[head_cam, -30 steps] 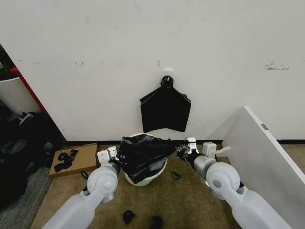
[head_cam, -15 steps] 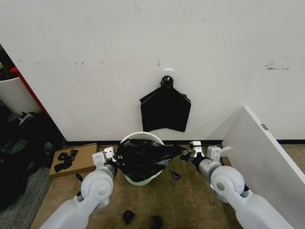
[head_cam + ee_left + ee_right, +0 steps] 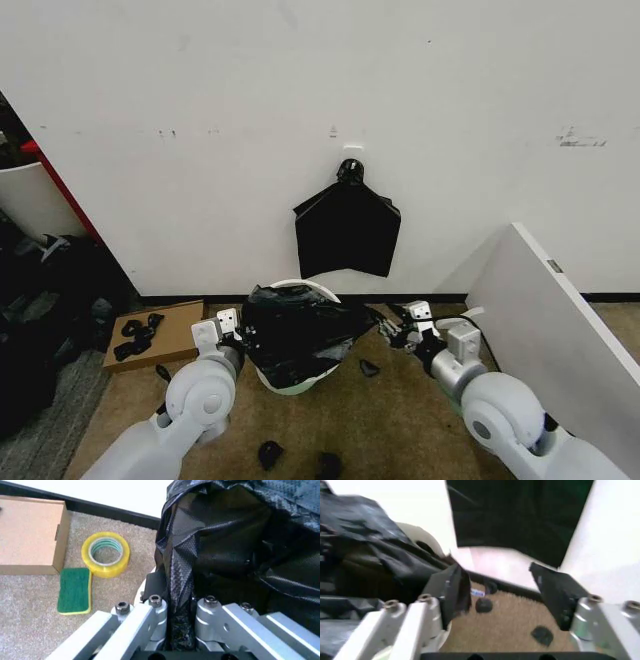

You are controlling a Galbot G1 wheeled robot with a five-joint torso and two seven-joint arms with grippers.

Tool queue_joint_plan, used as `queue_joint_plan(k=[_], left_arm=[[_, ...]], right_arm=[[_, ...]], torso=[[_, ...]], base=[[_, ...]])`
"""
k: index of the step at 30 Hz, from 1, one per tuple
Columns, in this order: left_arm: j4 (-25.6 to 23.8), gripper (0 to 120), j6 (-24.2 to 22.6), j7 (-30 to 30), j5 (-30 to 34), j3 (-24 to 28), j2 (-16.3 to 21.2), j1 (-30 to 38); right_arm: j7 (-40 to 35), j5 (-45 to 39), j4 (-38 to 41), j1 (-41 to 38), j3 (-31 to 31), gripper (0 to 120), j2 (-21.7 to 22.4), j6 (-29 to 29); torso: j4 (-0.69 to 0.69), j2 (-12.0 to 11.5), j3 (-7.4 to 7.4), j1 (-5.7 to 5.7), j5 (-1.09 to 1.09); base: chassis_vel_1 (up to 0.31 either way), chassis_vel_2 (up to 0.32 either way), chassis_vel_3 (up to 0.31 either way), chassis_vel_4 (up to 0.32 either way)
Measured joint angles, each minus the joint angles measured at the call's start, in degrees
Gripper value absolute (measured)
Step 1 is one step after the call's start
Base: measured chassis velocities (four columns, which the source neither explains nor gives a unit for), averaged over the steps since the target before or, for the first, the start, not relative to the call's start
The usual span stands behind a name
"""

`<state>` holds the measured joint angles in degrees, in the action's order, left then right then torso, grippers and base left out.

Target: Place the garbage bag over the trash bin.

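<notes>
The black garbage bag [image 3: 300, 332] lies crumpled over the mouth of the white trash bin [image 3: 297, 287], which stands on the carpet by the wall. Its rim shows behind the bag and its side below it. My left gripper [image 3: 236, 345] is at the bag's left edge, and the left wrist view shows it [image 3: 180, 605] shut on a fold of the bag [image 3: 235, 543]. My right gripper [image 3: 397, 330] is at the bag's right tip. In the right wrist view it [image 3: 505, 585] is open, with the bag [image 3: 365, 566] and bin [image 3: 417, 536] beside one finger.
A flat black bag bundle [image 3: 346, 230] hangs on the wall above the bin. A cardboard box [image 3: 160, 330], yellow tape roll [image 3: 106, 553] and green sponge [image 3: 75, 590] lie to the left. A white board [image 3: 560, 320] leans at the right. Black scraps [image 3: 270, 455] dot the carpet.
The right arm has drawn back to the right and up. The bag has sagged lower over the bin. The left arm has shifted slightly left, still holding the bag.
</notes>
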<state>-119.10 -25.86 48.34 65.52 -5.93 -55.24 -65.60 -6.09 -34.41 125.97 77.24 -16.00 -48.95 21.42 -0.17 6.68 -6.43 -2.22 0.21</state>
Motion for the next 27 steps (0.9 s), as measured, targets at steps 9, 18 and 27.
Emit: queue_joint_plan(k=[9,18,27], left_arm=[[-0.7,5,-0.5,-10.6,-8.3,0.9,4.4,-0.9],[1.7,5,2.5,-25.3,-21.6,2.5,7.8,0.3],[3.4,4,4.2,-27.5,-28.9,5.6,7.1,2.5]], right_arm=[[7.1,5.0,2.4,-3.7,4.5,88,5.6,-2.2],[9.6,5.4,2.1,-9.1,9.8,100,6.8,-2.6],[9.6,5.0,-0.3,-17.2,18.4,98,2.6,-0.4]], torso=[[0.05,0.0,0.0,0.0,0.0],[0.01,0.0,0.0,0.0,-0.02],[0.01,0.0,-0.01,0.0,-0.02]], base=[[0.0,0.0,0.0,0.0],[0.0,0.0,0.0,0.0],[0.0,0.0,0.0,0.0]])
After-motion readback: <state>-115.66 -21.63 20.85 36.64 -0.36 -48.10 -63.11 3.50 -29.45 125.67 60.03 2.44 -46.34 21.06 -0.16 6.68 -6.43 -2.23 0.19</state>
